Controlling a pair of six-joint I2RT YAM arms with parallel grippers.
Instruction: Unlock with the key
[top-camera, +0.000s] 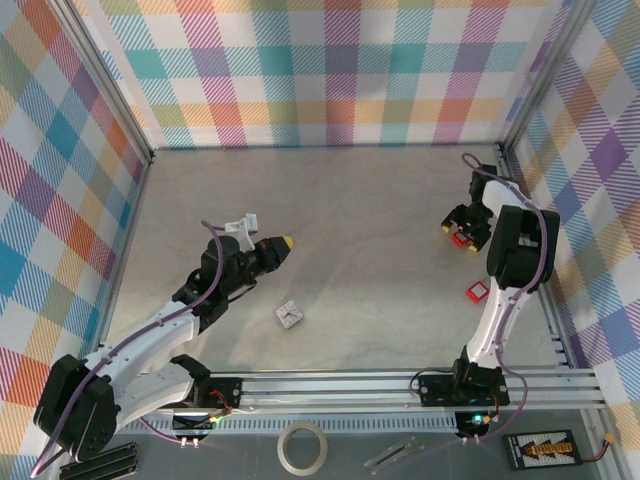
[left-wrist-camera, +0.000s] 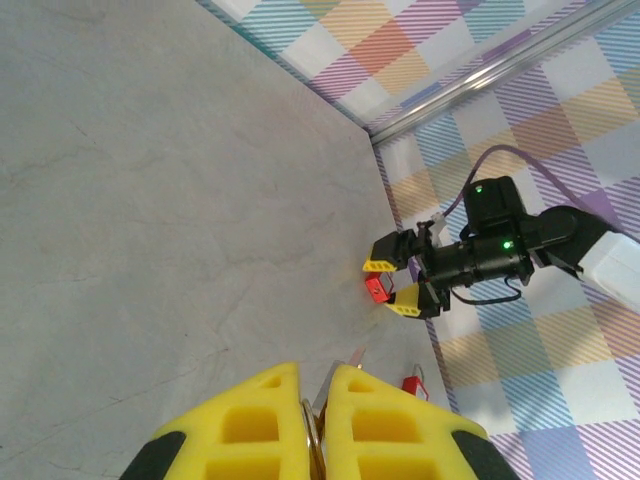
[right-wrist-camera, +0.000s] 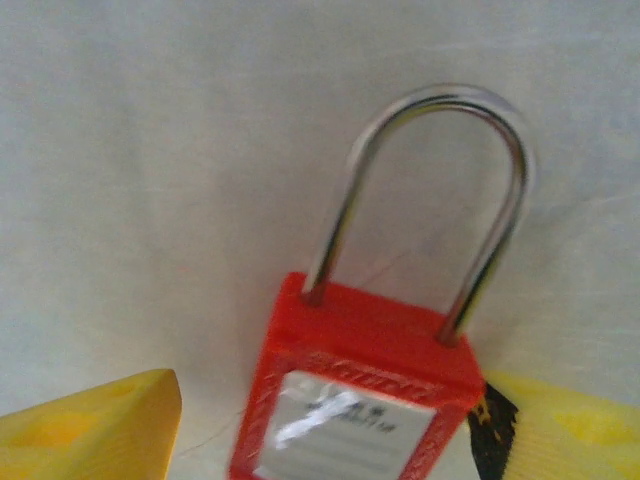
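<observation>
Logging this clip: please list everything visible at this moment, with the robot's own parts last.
red padlock: one, red body and silver shackle, on the table at far right, between the right tool's fingers.
second red padlock: one, red with a white label, lying on the table beside the right arm.
key: one, thin metal, pinched in the left tool, mostly hidden.
small grey square object: one, grey-white, mid-table towards the front.
tape roll: one, pale, in front of the rail.
table: one, pale grey, with plaid walls around it.
left tool: yellow pads, shut on the key, left of mid-table.
right tool: yellow tips, open, straddling the red padlock.
</observation>
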